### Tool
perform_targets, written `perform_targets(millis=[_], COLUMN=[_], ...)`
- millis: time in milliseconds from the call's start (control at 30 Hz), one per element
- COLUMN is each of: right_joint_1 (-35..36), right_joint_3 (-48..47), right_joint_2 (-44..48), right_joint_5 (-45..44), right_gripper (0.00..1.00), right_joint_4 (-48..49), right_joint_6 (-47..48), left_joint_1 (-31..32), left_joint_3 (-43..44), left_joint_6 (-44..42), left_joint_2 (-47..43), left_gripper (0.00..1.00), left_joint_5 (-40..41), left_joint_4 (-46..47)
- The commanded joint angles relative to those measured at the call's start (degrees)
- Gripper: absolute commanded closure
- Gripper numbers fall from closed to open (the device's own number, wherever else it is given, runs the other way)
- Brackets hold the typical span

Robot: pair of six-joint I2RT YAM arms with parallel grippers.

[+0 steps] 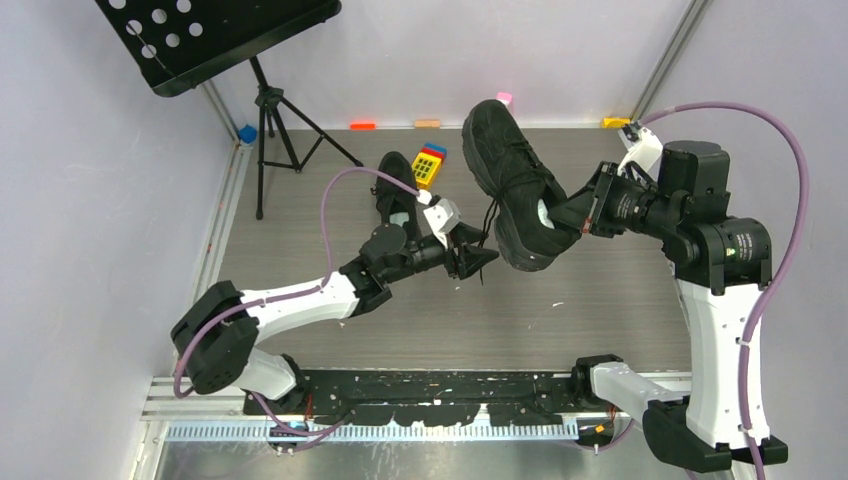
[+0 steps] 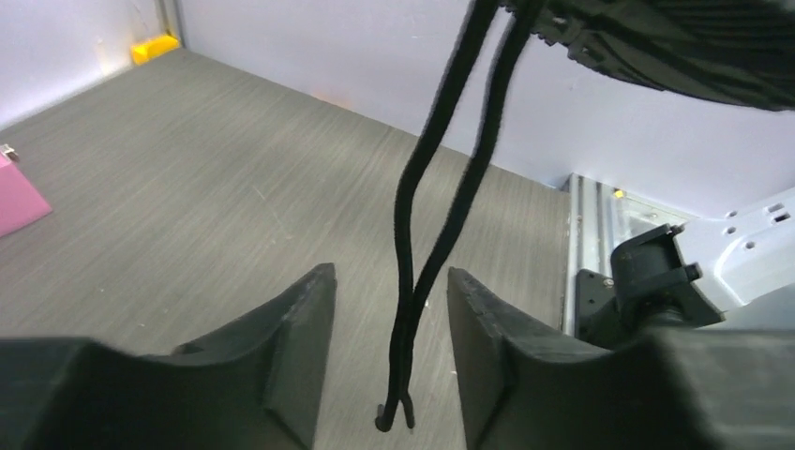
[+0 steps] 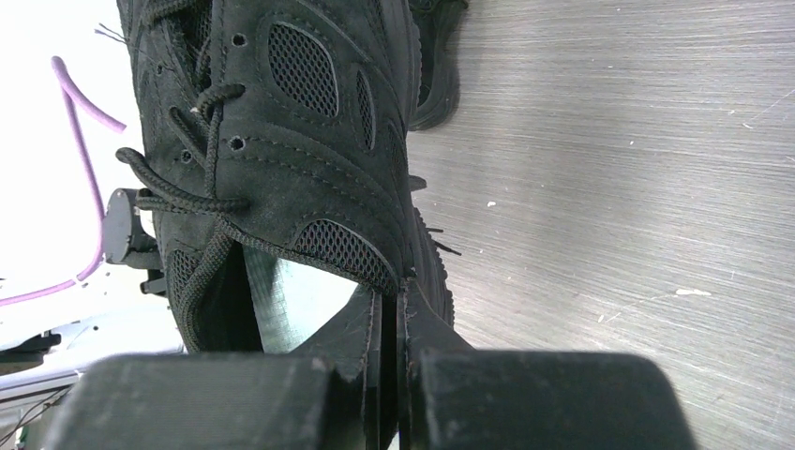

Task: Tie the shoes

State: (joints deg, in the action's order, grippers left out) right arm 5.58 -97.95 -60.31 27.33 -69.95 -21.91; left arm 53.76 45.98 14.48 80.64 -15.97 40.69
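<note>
- Grey wood-grain table [image 1: 600, 300] underneath, pale walls all round, and both arms are out over the middle.
- Right claw [image 3: 396, 319]: fingers pressed together, pinching the heel rim of the lifted shoe [image 3: 309, 122]. The rim is sandwiched flat between the two pads.
- That shoe is up in the air, clear of the table. From above, its heel sits at the right claw [image 1: 572, 215] and its toe points towards the far wall.
- A pale insole patch shows inside the heel opening, right by the pinch.
- Left claw [image 2: 389, 281]: spread wide, holding nothing!
- Laces [image 2: 441, 234]: two thin black strands hang from the lifted shoe straight down through the gap between the left fingers. As far as the wrist view shows, they touch neither pad, and their ends dangle just past the fingertips.
- From overhead, the left claw [image 1: 485, 258] sits just below and left of the lifted shoe's [image 1: 510, 170] heel.
- Second shoe [image 1: 398, 190]: resting on the table behind the left arm, partly hidden by the wrist.
- A colourful toy block [image 1: 430, 165] lies just beside that shoe, towards the far wall.
- Further out, a black music stand [image 1: 215, 35] on a tripod fills the far left corner.
- Small coloured blocks dot the foot of the back wall.
</note>
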Motion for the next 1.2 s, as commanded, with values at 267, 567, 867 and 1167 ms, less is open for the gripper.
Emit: perform_targets(millis=[267,567,867,1167], right_joint_1=[0.2,2.5,22.1,36.4], right_joint_3=[9.7,37.4,51.6,54.9], right_joint_2=[3.5,5.5,0.7,-9.2], right_joint_5=[-4.5,-9.6,-32.3,-44.3], right_gripper=[1.00,1.00,1.00,0.89], right_joint_4=[11.2,26.6,45.0,55.0], right_joint_6=[-4.9,-11.2,-19.7,-23.4], left_joint_1=[0.4,0.1,-7.6,-16.4], left_joint_3=[3.2,-0.8,2.2,4.4], left_joint_6=[-1.5,2.7,12.8,16.4], left_joint_2=[-6.0,-17.1,-19.7,-13.9], left_gripper=[1.00,1.00,1.00,1.00], left_joint_5=[7.9,5.2,-4.4,-12.2], left_joint_4=[-12.7,-36.2,-51.6,-54.6])
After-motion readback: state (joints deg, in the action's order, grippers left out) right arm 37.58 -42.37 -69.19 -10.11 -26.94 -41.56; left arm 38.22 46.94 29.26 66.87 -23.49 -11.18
